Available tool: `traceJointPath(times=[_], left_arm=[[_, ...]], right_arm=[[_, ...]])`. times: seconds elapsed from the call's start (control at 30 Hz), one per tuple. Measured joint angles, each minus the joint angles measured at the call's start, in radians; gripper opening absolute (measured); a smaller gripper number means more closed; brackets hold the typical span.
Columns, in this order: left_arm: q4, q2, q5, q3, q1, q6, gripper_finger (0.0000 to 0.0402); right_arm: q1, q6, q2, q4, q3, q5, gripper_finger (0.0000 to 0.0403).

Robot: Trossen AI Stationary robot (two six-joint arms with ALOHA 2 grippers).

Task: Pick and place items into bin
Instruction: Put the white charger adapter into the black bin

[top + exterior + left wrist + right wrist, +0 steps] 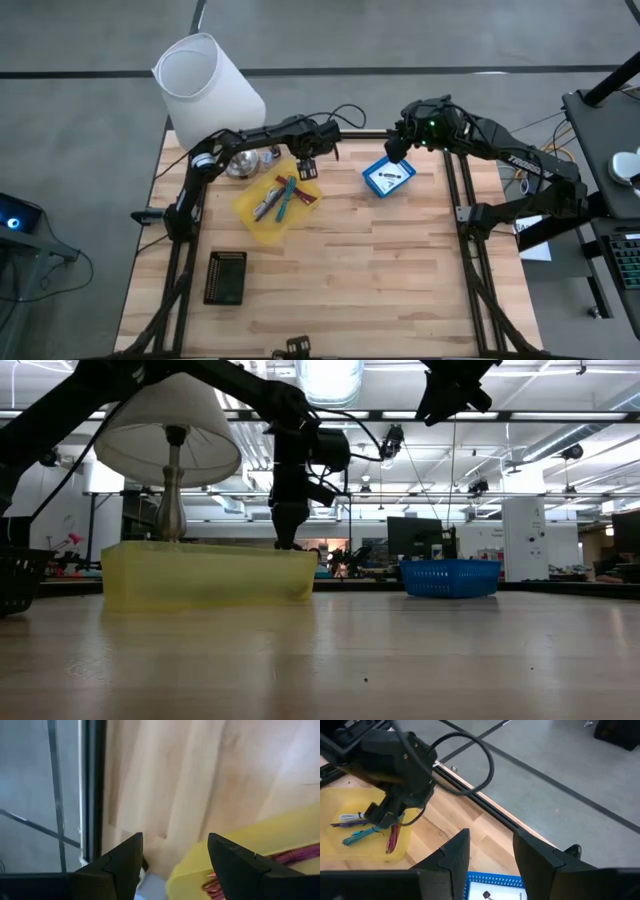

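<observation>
Your left gripper [306,167] is hovering, jaws wide and empty, over the yellow tray's [252,213] far corner; the teal cord [285,198] is lying inside it, just below the jaws. Your right gripper [396,150], jaws parted, is hanging above the blue bin [389,177].

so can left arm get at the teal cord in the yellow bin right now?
Probably yes. The left gripper hangs open over the yellow bin's far corner, the teal cord lies uncovered just beyond it, and nothing stands between them.

- right arm [520,160]: white lettering along the link, too small to read
- no other legible text, labels, nos. or signs in any view
</observation>
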Motion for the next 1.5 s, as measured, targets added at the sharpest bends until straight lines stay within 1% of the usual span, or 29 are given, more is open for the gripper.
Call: traceJointPath(times=[0.07,0.2,0.33,0.43,0.57,0.67,0.87,1.07,1.13,1.27,1.37,1.5], left_arm=[[-0.009,0.000,-0.004,0.000,-0.011,-0.009,0.0207],[-0.063,0.000,-0.053,0.000,-0.023,-0.074,0.0207],[-0.153,0.000,-0.057,0.000,-0.025,-0.132,0.0207],[-0.222,-0.001,-0.057,0.000,-0.025,-0.139,0.0207],[-0.252,-0.001,-0.066,0.000,-0.027,-0.146,0.0207],[-0.267,-0.003,-0.099,0.003,-0.027,-0.193,0.0207],[-0.354,-0.005,-0.100,-0.002,-0.030,-0.354,0.0207],[-0.369,-0.005,-0.105,-0.012,-0.054,-0.454,0.0207],[-0.367,-0.005,-0.140,-0.017,-0.065,-0.485,0.0207],[-0.371,-0.013,-0.288,-0.046,-0.077,-0.638,0.0207],[-0.370,-0.034,-0.301,-0.078,-0.080,-0.747,0.0207],[-0.366,-0.048,-0.295,-0.106,-0.081,-0.815,0.0207]], right_arm=[[0.000,-0.008,0.000,0.000,-0.001,0.000,0.0138],[0.000,-0.011,0.000,0.000,-0.001,0.000,0.0139],[0.000,-0.012,0.000,0.000,-0.005,0.000,0.0135],[0.000,-0.011,0.000,0.000,-0.006,0.000,0.0132],[0.000,-0.011,0.000,0.000,-0.007,0.000,0.0132],[0.000,-0.009,0.000,0.000,-0.009,0.000,0.0135],[0.000,-0.008,0.000,0.000,-0.010,0.000,0.0129],[0.000,-0.008,0.000,0.000,-0.010,0.000,0.0129],[0.000,-0.008,0.000,0.000,-0.010,0.000,0.0130],[0.000,-0.010,0.000,0.000,-0.010,0.000,0.0126],[0.000,-0.009,0.000,0.000,-0.011,0.000,0.0123],[0.000,-0.010,0.000,-0.001,-0.012,0.000,0.0125]])
